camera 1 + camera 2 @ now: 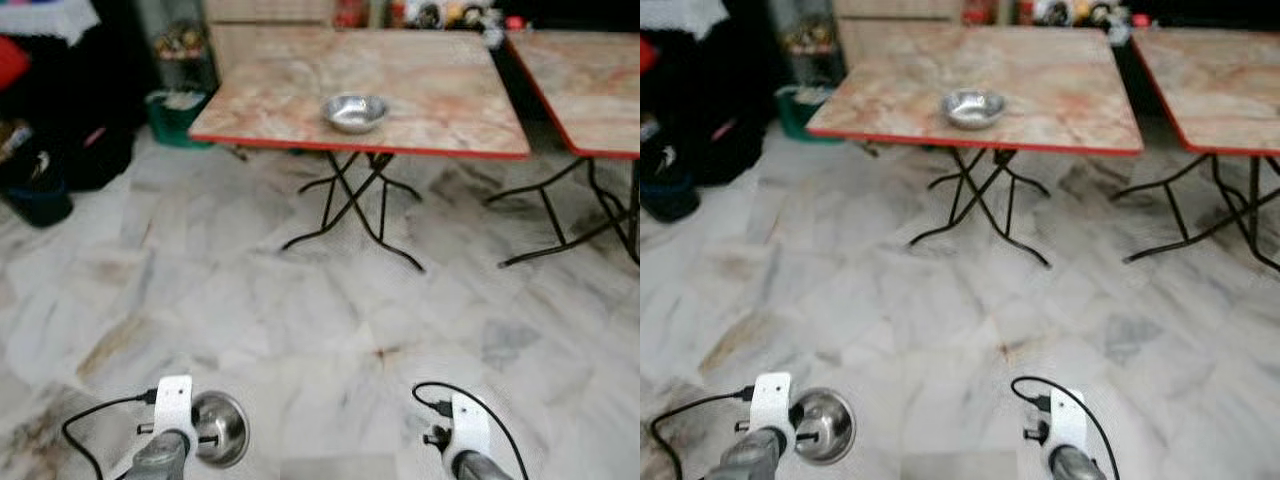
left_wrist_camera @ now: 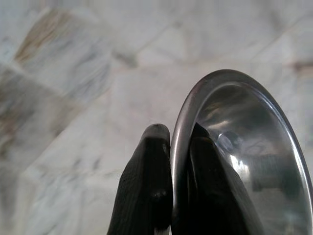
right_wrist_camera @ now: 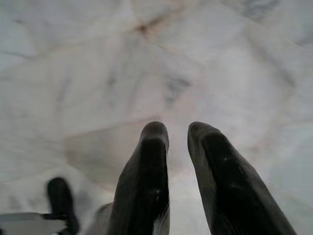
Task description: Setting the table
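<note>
Bowl in hand: your left gripper (image 2: 172,147) fingers pinch the steel bowl's (image 2: 254,166) rim.
Right gripper (image 3: 178,132): fingers slightly apart, empty.
Surface (image 1: 300,90): straight ahead, well beyond the held bowl, carrying a second bowl (image 1: 354,112).

- Table (image 1: 1060,90), marble-look top, red edge, black folding legs; steel bowl (image 1: 973,108) near its front edge.
- Second table (image 1: 1215,85) just beside it on the right.
- Left arm (image 1: 758,440) low, second bowl (image 1: 820,427) at its end, above the marble floor (image 1: 940,300).
- Right arm (image 1: 1068,440) low, black cable looped off it.
- Dark bags (image 1: 690,140) far left.
</note>
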{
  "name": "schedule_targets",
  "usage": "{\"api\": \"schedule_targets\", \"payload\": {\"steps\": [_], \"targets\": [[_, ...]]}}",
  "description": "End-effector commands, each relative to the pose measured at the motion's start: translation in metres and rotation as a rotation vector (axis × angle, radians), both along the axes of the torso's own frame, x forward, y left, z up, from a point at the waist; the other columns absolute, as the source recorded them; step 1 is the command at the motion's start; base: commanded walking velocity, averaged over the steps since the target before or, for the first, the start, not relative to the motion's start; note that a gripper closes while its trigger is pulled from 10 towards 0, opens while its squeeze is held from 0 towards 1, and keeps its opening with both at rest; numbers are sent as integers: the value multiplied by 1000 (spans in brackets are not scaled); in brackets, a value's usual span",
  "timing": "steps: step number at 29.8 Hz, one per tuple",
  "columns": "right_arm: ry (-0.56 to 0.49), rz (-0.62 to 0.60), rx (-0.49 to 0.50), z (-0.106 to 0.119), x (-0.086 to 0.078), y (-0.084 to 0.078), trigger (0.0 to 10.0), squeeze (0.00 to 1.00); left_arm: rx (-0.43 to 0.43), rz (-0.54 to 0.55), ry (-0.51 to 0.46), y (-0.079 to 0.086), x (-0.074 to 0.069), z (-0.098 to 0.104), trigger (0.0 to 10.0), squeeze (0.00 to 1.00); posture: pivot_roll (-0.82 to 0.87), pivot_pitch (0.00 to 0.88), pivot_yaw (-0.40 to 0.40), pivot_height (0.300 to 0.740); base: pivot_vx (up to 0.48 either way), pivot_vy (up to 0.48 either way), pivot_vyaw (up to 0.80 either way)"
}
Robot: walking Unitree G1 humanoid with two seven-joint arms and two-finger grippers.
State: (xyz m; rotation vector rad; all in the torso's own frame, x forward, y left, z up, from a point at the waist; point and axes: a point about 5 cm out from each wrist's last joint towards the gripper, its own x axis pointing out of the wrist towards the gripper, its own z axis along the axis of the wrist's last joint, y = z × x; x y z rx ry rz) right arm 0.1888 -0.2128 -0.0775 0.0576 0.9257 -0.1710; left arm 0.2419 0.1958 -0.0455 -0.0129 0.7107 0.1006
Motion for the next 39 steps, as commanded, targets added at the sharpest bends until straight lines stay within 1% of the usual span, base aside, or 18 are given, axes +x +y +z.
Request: {"api": "schedule_targets", "payload": {"steps": [1, 2, 4, 12, 15, 21, 31, 39], "targets": [[-33, 11, 25, 4, 10, 10, 10000, 0, 41, 25, 21, 15, -8, -3, 10000, 0, 13, 60, 9, 736, 480, 0, 0], [-33, 13, 27, 3, 10, 11, 10000, 0, 43, 27, 37, 15, -12, -6, 10000, 0, 13, 58, 10, 736, 480, 0, 0], [-32, 14, 27, 3, 10, 11, 10000, 0, 43, 27, 47, 15, -15, -8, 10000, 0, 11, 53, 11, 736, 480, 0, 0], [-24, 8, 28, 2, 8, 11, 10000, 0, 39, 17, 51, 12, -18, -11, 10000, 0, 13, 45, 13, 736, 480, 0, 0], [-15, 3, 34, 1, 7, 12, 10000, 0, 40, 13, 55, 12, -20, -11, 10000, 0, 12, 35, 17, 736, 480, 0, -687], [-16, 13, 22, 1, 6, 12, 10000, 0, 44, -5, 58, 10, -20, -12, 10000, 0, 8, 24, 18, 736, 480, 0, -94], [-11, 5, 29, 0, 4, 13, 10000, 0, 40, -34, 59, 5, -20, -13, 10000, 0, 3, 6, 20, 736, 468, 0, 0], [-10, 11, 28, 0, 4, 13, 10000, 0, 49, -51, 60, 5, -19, -12, 10000, 0, 2, 0, 25, 736, 390, 0, -591]]}}
